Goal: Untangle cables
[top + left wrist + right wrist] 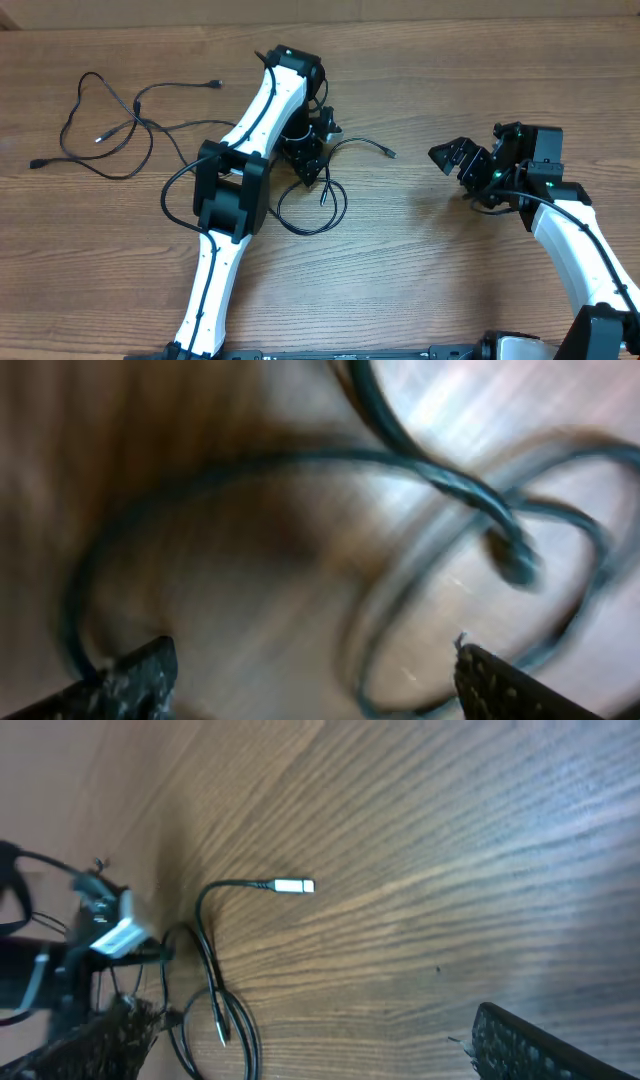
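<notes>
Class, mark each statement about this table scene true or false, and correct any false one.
1. The right pincer grips a cable. False: it is open and empty, apart from the cables.
2. The left pincer is open above the looped cable. True.
3. The spread cable lies on the table, touched by neither pincer. True.
4. The table is bare metal. False: it is wood.

You had loose cables (pixel 110 130) on the table (pixel 450 60) left of your left gripper (pixel 308 165), a looped cable (pixel 315 218) beneath that gripper, its plug (pixel 390 154) lying toward your right gripper (pixel 455 160), well apart on the right.
</notes>
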Motion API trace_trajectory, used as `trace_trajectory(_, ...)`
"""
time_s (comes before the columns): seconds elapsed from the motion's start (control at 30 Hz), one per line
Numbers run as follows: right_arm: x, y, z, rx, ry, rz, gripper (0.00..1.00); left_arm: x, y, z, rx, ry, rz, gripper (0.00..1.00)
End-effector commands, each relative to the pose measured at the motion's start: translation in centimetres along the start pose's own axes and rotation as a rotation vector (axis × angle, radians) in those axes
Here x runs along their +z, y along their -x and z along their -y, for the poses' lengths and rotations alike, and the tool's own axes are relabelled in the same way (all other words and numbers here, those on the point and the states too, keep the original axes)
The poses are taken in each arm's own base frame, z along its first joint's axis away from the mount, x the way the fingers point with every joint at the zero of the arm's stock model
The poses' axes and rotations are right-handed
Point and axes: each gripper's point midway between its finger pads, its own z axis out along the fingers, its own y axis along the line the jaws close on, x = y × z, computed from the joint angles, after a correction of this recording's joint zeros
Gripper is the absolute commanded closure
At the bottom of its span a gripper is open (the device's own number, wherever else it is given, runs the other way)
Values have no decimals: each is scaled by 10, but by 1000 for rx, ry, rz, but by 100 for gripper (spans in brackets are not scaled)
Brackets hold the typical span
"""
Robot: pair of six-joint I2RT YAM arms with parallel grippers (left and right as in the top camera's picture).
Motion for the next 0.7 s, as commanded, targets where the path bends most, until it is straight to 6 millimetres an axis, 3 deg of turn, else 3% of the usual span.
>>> trace_trajectory(0.0,-1,5,1,-10,-2,19,0,10,8,-13,123,125,-25,12)
trace_trajectory(0.17,-1,5,1,-10,-2,19,0,24,26,-33,143,289,-28,13)
trace_trajectory(0.33,-1,4,1,-10,-2,17,0,28,36,-39,144,316,8,11)
trace_trajectory(0.4,-1,4,1,-10,-2,17,0,22,45,-61,58,397,64,0)
trace_trajectory(0.5,-1,3,1,-7,-2,11,0,8,56,-95,-152,465,202,0)
trace_trajectory(0.67,-1,2,1,-4,-4,8,0,-6,42,-144,-452,489,333,0)
